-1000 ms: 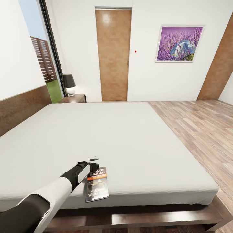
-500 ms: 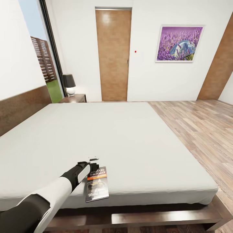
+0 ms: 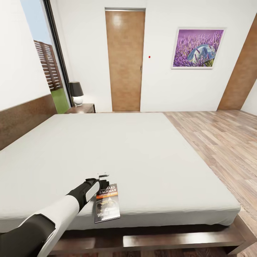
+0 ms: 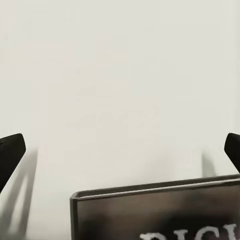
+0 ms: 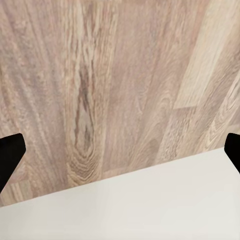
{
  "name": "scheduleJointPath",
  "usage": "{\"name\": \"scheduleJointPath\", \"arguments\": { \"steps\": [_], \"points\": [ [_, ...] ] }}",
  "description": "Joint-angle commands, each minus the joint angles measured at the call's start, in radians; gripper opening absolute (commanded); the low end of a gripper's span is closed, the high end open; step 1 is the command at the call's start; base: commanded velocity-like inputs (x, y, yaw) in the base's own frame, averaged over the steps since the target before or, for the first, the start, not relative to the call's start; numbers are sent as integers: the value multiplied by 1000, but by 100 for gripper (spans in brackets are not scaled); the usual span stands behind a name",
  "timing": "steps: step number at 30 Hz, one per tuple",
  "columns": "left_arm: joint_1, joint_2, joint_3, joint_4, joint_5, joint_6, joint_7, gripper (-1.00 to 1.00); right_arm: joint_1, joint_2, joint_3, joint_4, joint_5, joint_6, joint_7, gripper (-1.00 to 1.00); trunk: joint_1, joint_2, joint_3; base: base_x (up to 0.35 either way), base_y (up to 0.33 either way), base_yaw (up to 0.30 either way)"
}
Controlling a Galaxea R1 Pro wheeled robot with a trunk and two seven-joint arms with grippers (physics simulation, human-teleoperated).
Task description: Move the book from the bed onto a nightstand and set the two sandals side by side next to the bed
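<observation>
book (image 3: 107,202) lies near bed (image 3: 150,153) edge; left gripper (image 3: 103,178) fingers spread above it.

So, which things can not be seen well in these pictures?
- Book, head view: the left arm covers its far-left corner and the start of the top title line.
- Book, left wrist view: cut off by the picture edge; lettering blurred.
- Left gripper, head view: too small to tell open or shut.
- Nightstand, head view: the bed hides its lower part.
- Right wrist view: plank floor and a white surface whose identity is unclear.
</observation>
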Motion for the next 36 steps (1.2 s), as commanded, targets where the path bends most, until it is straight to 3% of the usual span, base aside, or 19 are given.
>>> {"name": "scheduleJointPath", "arguments": {
  "steps": [1,21,36],
  "points": [
    [0,1,-9,-2,12,3,8,100,-1,0,-9,2,10,-6,-3,100,0,0,-1,0,0,0],
    [-11,1,-12,-23,11,-5,22,100,-1,0,-9,2,11,-6,-3,100,0,0,-1,0,0,0],
    [-104,19,-11,-80,10,-15,80,100,-1,9,0,-1,13,-6,-2,100,0,0,-1,0,0,0]
  ]
}}
